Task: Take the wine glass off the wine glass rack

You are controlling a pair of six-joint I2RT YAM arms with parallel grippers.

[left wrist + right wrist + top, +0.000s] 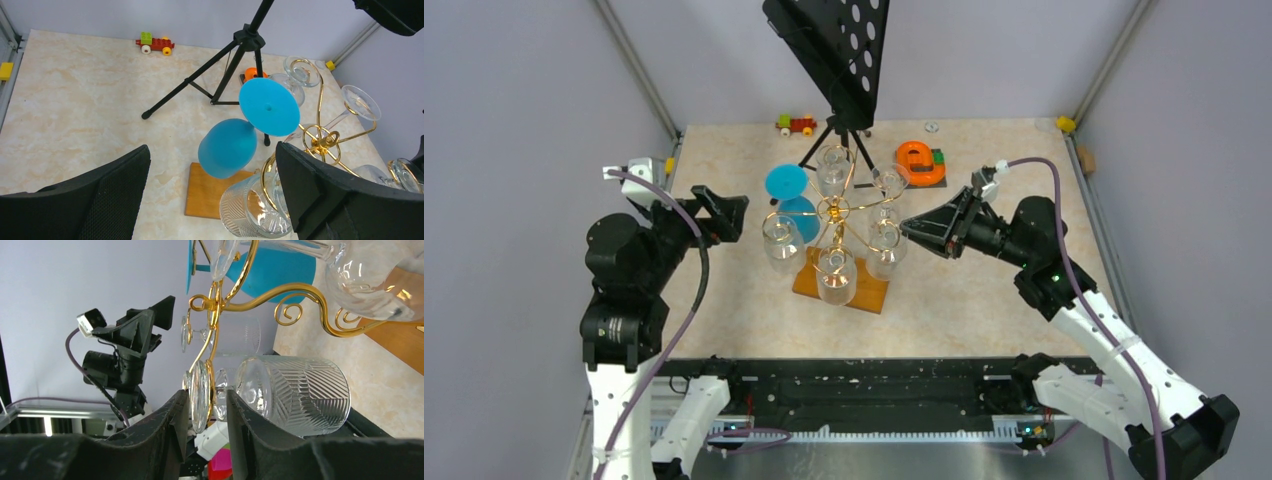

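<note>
Hanging on the rack [832, 210], a gold wire tree on a wooden base [869, 293] at the middle of the table [984, 300], are six glasses: five clear and one blue glass [227, 147], each hooked by its foot in a scroll arm. Behind the rack stand one black stand [829, 40] on a tripod, one toy train [796, 124] and one orange object [916, 160]. The left arm is folded at the elbow beside the rack's left side, and the left gripper [724, 212] points at the rack with jaws spread wide, grasping nothing. The right arm reaches up from the near right corner, forearm stretched toward the rack, wrist rolled onto its side. The right gripper [206, 394] is at the rack's right side, its fingers [170, 430] straddling the edge-on foot of the right glass [295, 395]. The jaws stand partly apart, with a gap showing on one side of the foot, so no clamp is seen. The right glass remains hooked on the rack.
</note>
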